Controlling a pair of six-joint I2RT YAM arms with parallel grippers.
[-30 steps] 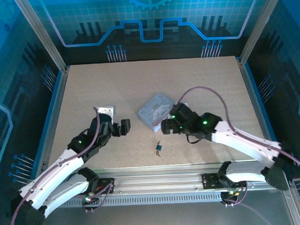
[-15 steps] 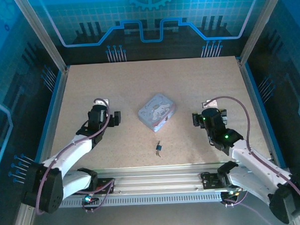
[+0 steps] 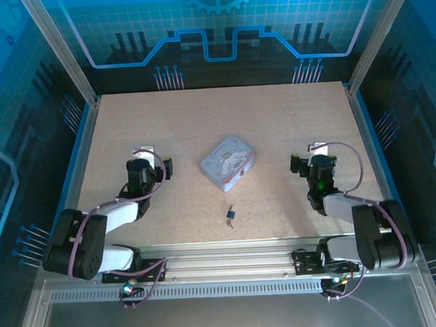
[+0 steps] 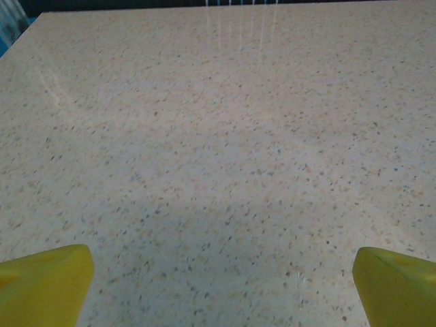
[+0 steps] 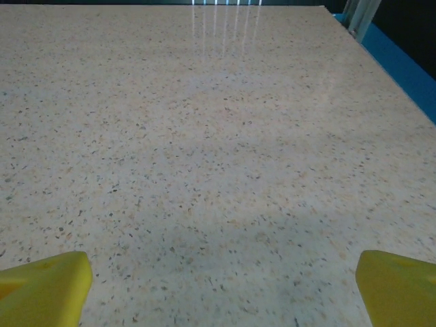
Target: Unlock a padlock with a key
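While left gripper and right gripper gape (empty), the padlock lies between them.

I drew the left gripper and right gripper back from the tin (the right travelled farther), out toward their own sides.

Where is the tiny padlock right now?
In the top view, the padlock lies on the table, close to the middle of its near edge and a little nearer the arm bases than the grey tin.
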